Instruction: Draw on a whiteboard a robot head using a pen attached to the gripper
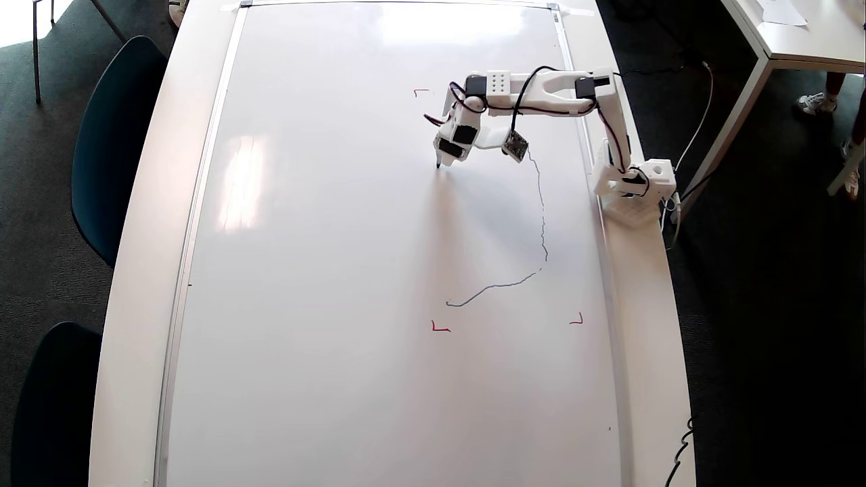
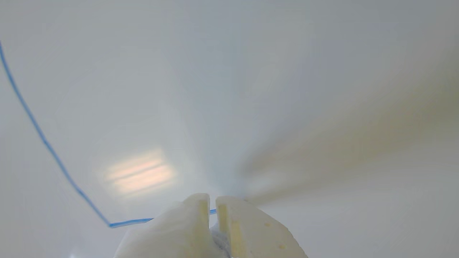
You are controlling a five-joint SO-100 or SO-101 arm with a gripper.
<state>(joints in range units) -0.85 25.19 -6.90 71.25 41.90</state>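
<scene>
Only red corner marks (image 1: 440,328), blue robot head (image 1: 541,216) line, whiteboard (image 1: 325,270), no legible writing

Your overhead camera hangs high above the table (image 1: 135,270) and looks straight down. It takes in almost the whole whiteboard (image 1: 325,270), the arm (image 1: 541,91) at its right edge, and dark floor on either side, with chairs on the left. Your wrist camera rides on the arm, very close to the board, looking forward along the surface past the gripper (image 2: 212,204), whose white jaws rise from the bottom edge. Both views share a patch of board around the gripper (image 1: 440,162) and part of the blue line (image 2: 36,125), seen from above as a thin stroke (image 1: 541,210).
</scene>
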